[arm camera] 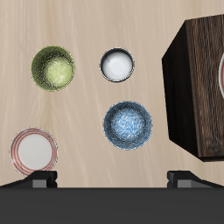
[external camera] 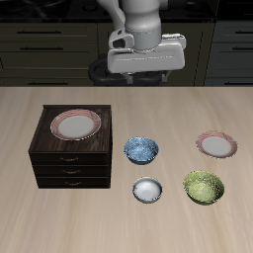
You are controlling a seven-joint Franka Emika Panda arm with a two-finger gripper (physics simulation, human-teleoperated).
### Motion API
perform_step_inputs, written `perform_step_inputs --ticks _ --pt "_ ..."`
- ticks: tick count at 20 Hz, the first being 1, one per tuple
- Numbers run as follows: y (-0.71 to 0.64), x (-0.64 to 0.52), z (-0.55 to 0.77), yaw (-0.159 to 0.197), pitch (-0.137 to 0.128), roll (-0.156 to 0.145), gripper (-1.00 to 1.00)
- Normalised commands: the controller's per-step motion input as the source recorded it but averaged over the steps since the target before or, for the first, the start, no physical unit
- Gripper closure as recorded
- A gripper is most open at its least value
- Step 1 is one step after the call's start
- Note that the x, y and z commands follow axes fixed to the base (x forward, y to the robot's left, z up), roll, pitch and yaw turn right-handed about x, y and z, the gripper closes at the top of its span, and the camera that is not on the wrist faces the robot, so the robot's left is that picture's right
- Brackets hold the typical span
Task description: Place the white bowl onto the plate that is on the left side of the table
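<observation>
Nearest the front edge sits the white bowl (external camera: 146, 189), untouched, with the green bowl (external camera: 204, 187) at its three o'clock and the blue bowl (external camera: 140, 149) just behind at twelve. The plate (external camera: 216, 144) I'm aiming for lies bare at about one o'clock from the white bowl, the drawer cabinet (external camera: 74, 160) off at ten. My gripper (external camera: 145, 61) hangs high at the back, fingers spread wide and holding nothing, so I judge this the approach: next, come forward and down over the white bowl's rim.
</observation>
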Motion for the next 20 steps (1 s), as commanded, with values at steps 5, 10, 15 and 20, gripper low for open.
perform_step_inputs --ticks 5,10,15,20 --pt "-0.12 0.36 0.05 -0.015 -0.008 -0.022 -1.00" --pt "-0.06 0.41 -0.05 -0.003 -0.035 -0.001 -1.00" --pt "0.06 0.32 -0.01 0.024 -0.040 0.006 -1.00" --pt "0.08 0.17 -0.02 -0.011 -0.014 -0.003 -1.00"
